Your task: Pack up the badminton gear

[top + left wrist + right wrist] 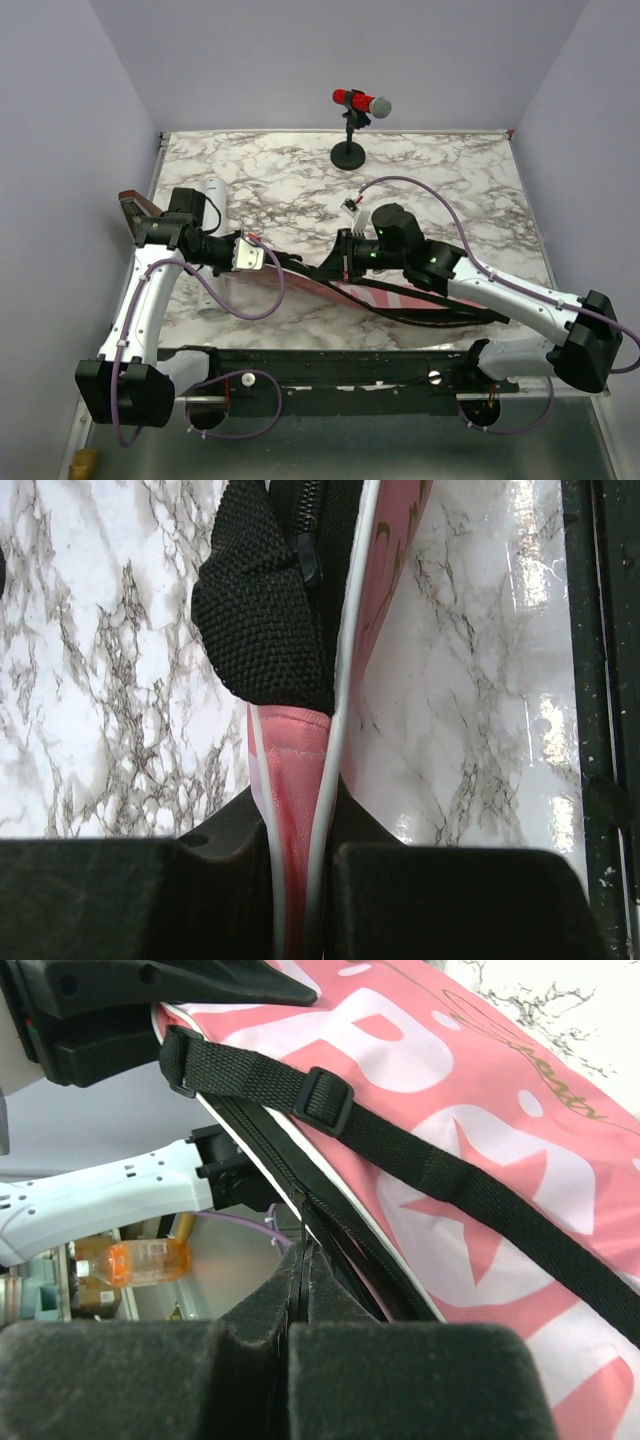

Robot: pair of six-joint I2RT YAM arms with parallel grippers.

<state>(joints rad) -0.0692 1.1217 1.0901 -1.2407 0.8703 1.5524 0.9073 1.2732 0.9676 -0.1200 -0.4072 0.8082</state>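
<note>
Though both on pink bag (470,1160), L jaws snug on its end, R jaws tight on zip (262,1150).

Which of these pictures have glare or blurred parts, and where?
Left wrist view: glare on the table at right, bag sharp. Right wrist view: near fingers and the bottle behind soft. Top view: even light, no strong glare.

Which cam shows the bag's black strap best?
Right wrist: the black strap and its buckle run sharp across the pink bag. Top external: bag mostly covered, strap not clear. Left wrist: bag edge, zipper and a fold of black webbing only.
</note>
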